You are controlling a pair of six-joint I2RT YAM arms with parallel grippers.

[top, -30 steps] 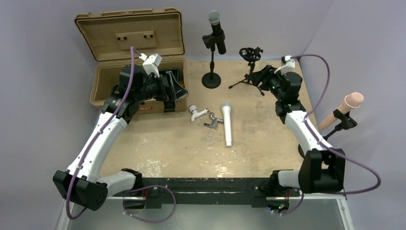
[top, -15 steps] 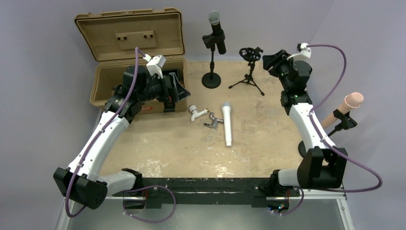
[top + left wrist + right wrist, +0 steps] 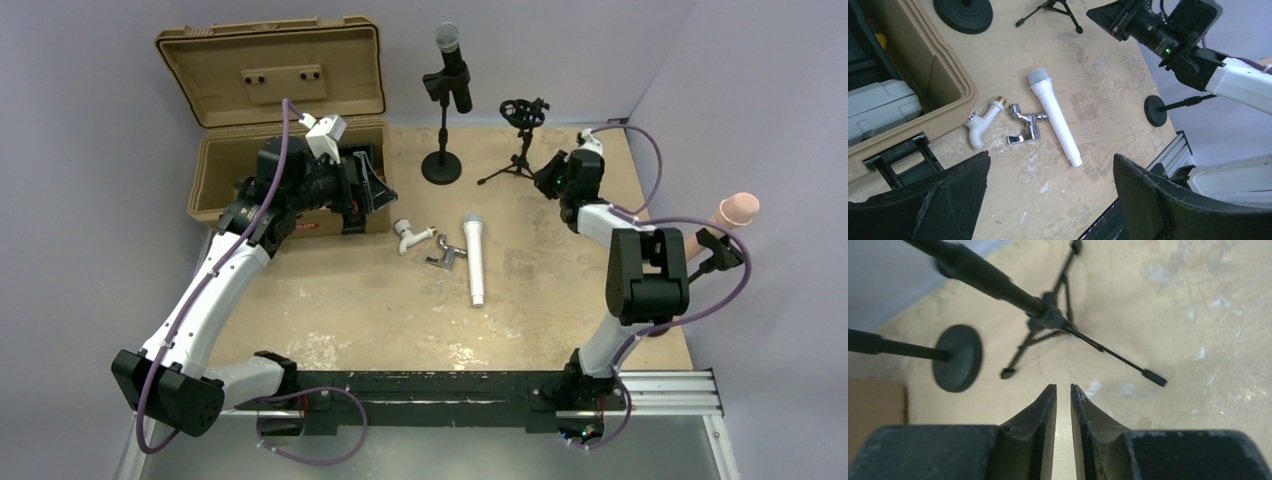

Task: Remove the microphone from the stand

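- Black microphone (image 3: 452, 62) sits clipped upright in its round-based stand (image 3: 442, 150) at the bench's far edge; removal has not begun.
- Right gripper (image 3: 1063, 390), fingers almost together and empty, points at a small tripod (image 3: 1048, 315) nearby, apparently not touching it.
- Left gripper (image 3: 1050, 159), jaws wide apart, hovers by the open case (image 3: 270, 50) at the left edge.

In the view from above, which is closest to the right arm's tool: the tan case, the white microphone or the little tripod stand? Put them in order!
From the right tool:
1. tripod stand, just beside it at the back.
2. white microphone, lying mid-table.
3. tan case, far left.
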